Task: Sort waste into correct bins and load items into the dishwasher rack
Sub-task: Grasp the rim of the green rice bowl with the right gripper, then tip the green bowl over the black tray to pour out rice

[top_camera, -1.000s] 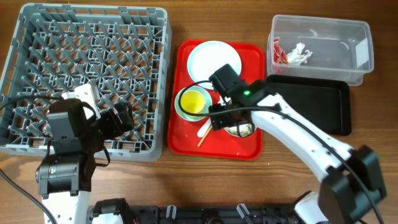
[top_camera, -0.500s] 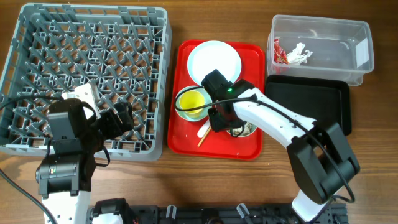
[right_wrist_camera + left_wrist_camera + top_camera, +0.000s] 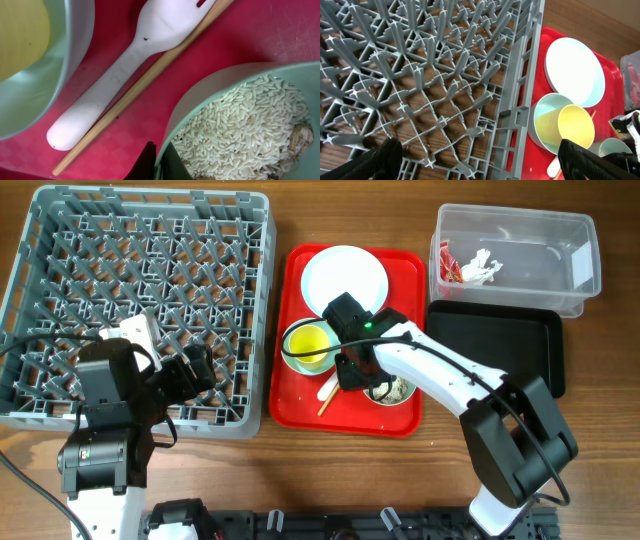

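Right gripper [image 3: 161, 161]: jaws clamped on the rim of the pale green round bowl [image 3: 200, 86], which holds off-white rice scraps [image 3: 240, 135] and sits on the red serving tray [image 3: 298, 395]. Left gripper [image 3: 480, 159]: jaws wide apart, empty, above the grey plastic dishwasher rack [image 3: 420, 75].

A red tray [image 3: 296, 396] lies flat near the middle of the table [image 3: 330, 472]. It is rectangular with rounded corners and a low raised rim, and its long sides run from near to far. From close, its surface is glossy and has some small dark specks. The table is brown wood, with the grain running left to right.
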